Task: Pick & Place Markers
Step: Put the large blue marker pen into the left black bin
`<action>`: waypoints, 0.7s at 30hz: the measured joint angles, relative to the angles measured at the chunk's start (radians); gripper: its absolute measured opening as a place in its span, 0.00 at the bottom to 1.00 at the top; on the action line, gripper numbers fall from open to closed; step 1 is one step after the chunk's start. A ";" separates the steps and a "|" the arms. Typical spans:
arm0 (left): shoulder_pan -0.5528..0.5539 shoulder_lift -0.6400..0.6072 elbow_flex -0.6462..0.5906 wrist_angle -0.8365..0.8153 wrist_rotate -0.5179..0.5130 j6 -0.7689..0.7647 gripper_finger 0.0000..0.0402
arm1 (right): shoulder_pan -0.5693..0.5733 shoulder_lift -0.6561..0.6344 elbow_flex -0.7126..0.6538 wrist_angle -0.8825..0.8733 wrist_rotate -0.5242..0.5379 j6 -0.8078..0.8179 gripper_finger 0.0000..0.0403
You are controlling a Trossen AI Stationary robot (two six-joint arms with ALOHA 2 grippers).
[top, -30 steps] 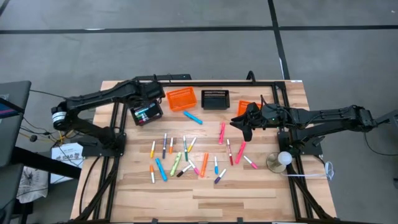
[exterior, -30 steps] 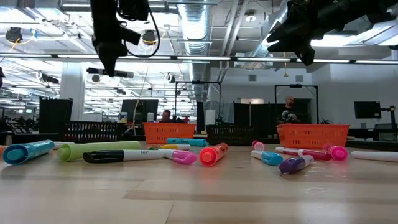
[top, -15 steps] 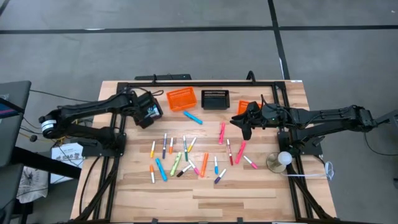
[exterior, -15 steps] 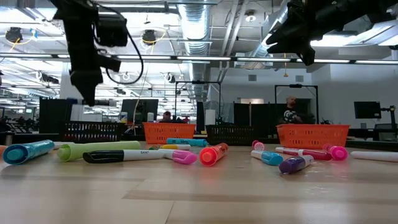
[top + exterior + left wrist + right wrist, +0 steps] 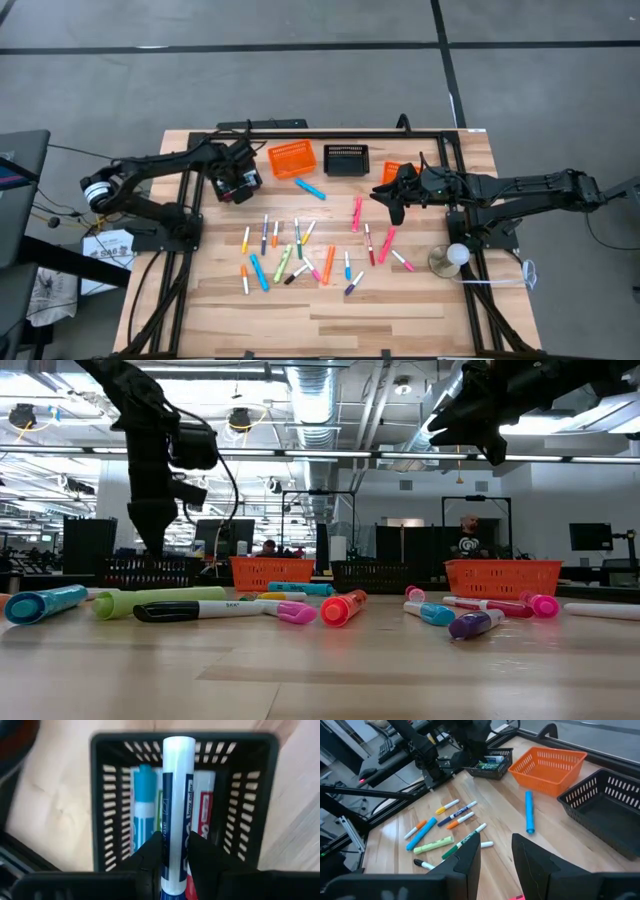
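Table (image 5: 400, 300): a wooden top that carries the baskets and a spread of loose markers (image 5: 300, 255), which lie well apart from both pairs of fingers, towards the near side of the table.
Left arm: its gripper (image 5: 237, 182) hangs over a black basket (image 5: 100, 795) at the far left of the table.
Right arm: its gripper (image 5: 392, 205) waits in the air beside an orange basket (image 5: 396, 170) on the far right; its fingers (image 5: 470, 857) stand a little apart with nothing between them.
Left fingers: closed on a white-and-blue marker (image 5: 175, 810), gripped near its lower end.
Key relation: the held marker points straight out from the left fingers (image 5: 150, 852), and the black basket lies right beneath it, so the marker's long axis runs in line with the basket's length. The left arm is clearly the nearer one. By my reading, the drop needs only a release once the marker is low enough.
Inside the black basket: a light blue marker (image 5: 145, 800) and a white one with a red label (image 5: 205, 810) lie side by side, parallel to the held marker.
Writing: the held marker's label reads partly "low odor" and "erase"; the brand name is cut off by the fingers.
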 joint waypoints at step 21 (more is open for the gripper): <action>0.064 0.018 -0.002 -0.001 0.080 0.009 0.21 | 0.000 0.000 0.000 0.000 -0.002 0.000 0.25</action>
